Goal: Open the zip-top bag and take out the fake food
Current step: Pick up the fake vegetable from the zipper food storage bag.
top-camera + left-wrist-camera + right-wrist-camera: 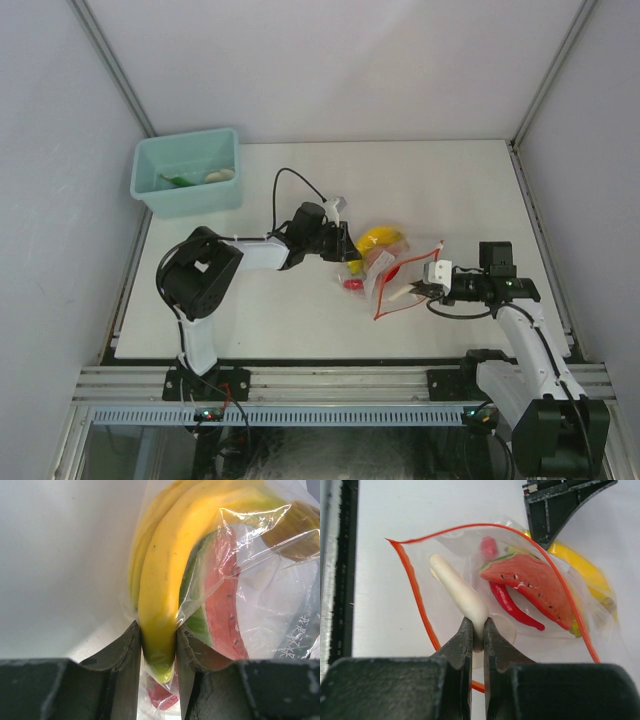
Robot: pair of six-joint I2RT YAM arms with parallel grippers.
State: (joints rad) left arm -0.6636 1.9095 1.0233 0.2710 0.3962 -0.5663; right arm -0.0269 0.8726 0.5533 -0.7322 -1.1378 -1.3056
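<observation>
Left wrist view: left jaws clamp banana (160, 580) through zip-top bag (280, 595); right wrist view shows right jaws pinching whitish piece (460, 592).

The left hand (159, 645) pinches the greenish tip of the yellow banana (165, 565) through the clear zip-top bag (280, 595). A watermelon slice (220, 595) lies just right of the banana, and a small red piece (162, 696) shows between the fingers. The bare table (60, 570) lies to the left.
</observation>
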